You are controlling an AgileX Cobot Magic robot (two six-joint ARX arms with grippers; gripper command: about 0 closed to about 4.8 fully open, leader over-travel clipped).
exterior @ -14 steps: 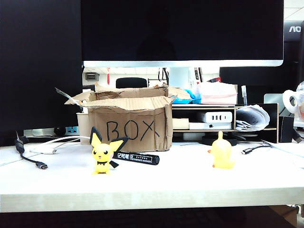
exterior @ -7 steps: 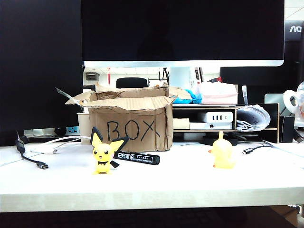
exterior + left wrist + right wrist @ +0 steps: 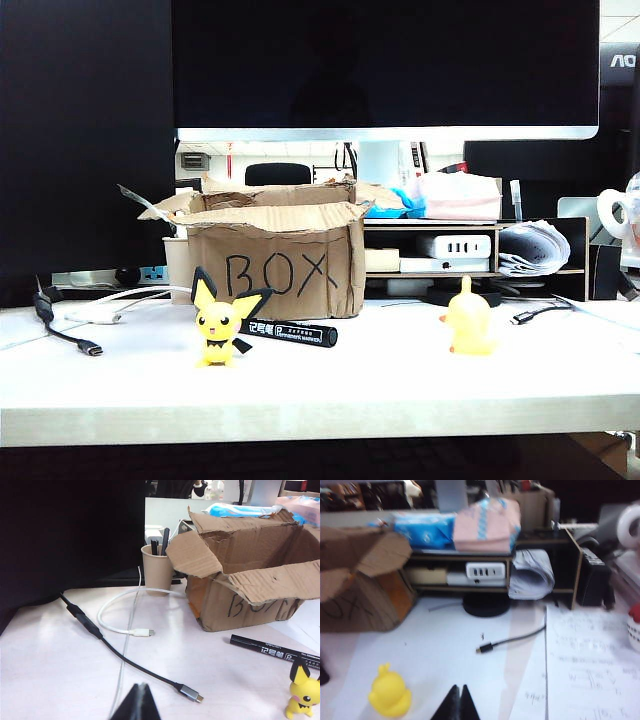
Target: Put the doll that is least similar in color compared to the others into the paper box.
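Only the tips of the robot show, one pair in each wrist view. The left gripper ends in two matte black fingers that taper to a blunt wedge. The right gripper has the same plain black fingers, pressed together, with no markings visible.

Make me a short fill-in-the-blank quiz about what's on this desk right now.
1. The word written on the cardboard box is ____.
2. The black marker lies on the table in front of the ____.
3. Both dolls on the table, the eared one and the plain one, are ____ in colour.
4. The right gripper and the left gripper both have their jaws ____.

Answers: BOX; box; yellow; shut
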